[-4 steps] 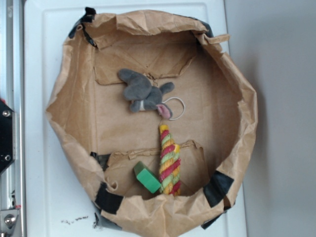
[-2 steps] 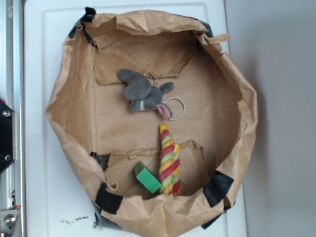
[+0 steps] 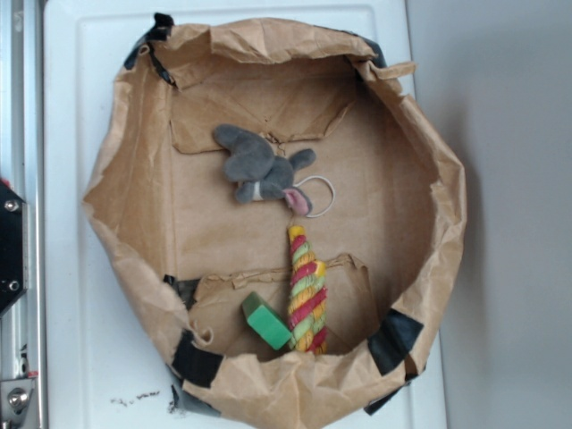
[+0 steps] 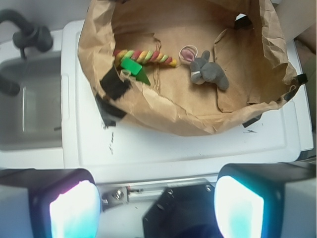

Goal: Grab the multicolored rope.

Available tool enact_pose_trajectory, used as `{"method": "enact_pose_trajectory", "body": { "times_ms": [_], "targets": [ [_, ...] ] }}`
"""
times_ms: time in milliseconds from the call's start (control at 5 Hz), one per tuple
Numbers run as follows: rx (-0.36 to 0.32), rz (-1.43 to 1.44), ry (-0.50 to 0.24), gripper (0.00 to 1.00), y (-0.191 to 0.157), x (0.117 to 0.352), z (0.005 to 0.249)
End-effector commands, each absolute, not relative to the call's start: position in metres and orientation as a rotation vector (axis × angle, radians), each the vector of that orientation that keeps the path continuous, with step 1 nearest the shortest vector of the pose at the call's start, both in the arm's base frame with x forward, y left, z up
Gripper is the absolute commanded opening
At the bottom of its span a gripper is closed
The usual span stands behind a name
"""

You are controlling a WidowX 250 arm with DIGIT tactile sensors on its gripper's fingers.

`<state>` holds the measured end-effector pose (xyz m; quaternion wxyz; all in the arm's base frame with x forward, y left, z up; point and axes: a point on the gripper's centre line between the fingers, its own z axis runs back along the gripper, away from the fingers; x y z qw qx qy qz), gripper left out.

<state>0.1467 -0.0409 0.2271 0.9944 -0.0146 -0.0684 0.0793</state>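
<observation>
Lying flat inside the paper bag (image 3: 420, 152), near its lower wall: multicolored rope (image 3: 306, 290), tapered end toward the grey plush mouse (image 3: 259, 167), green block (image 3: 266, 323) touching its side. Gripper (image 4: 156, 208) spread wide, empty, high above the white table (image 4: 198, 148), probably for free approach.

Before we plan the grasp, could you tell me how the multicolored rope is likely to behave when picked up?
The multicolored rope looks like thick twisted fibre, so it should probably grip well and sag only slightly. It tapers toward the plush mouse, so a mid-body pinch seems safer. Lifting may nudge the green block beside it.
</observation>
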Motion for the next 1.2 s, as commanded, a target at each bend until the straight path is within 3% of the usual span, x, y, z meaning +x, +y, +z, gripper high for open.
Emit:
{"method": "enact_pose_trajectory", "body": {
  "times_ms": [0,200,400,1000],
  "targets": [
    [-0.056,0.045,-0.211,1.0,-0.039,0.217,0.21],
    [-0.125,-0.202,-0.269,1.0,-0.032,0.237,0.204],
    [-0.132,-0.452,-0.214,1.0,-0.038,0.258,0.199],
    [-0.132,-0.452,-0.214,1.0,-0.038,0.258,0.199]
  ]
}}
